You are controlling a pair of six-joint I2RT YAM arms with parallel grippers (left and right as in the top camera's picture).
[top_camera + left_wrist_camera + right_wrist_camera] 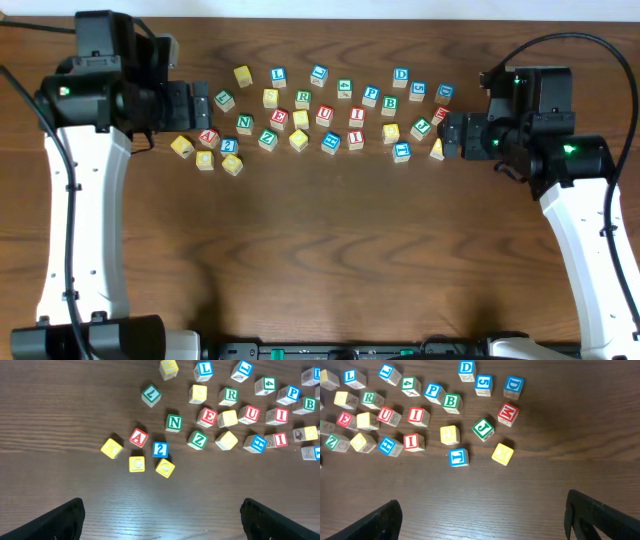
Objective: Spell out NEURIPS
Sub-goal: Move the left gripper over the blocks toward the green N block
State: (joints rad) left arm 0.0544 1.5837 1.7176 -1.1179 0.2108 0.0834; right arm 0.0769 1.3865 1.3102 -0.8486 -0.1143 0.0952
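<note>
On grained wood [320,250], square wooden cubes [323,116]

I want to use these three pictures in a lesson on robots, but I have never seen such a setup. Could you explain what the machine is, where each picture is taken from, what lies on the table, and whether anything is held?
The machine is two robot arms, white with black ends, at a brown wooden table. Each ends in a two-finger gripper.

The overhead picture looks straight down: the left gripper is at the left side, the right gripper at the right. The other two pictures come from cameras on the wrists; the dark shapes in their bottom corners are each gripper's own fingers.

Between the arms lie scattered small wooden letter cubes. Among them are N, E, U, R, I and P, besides others such as A and Z.

Nothing is held: both grippers are open, and no word is spelled yet.
</note>
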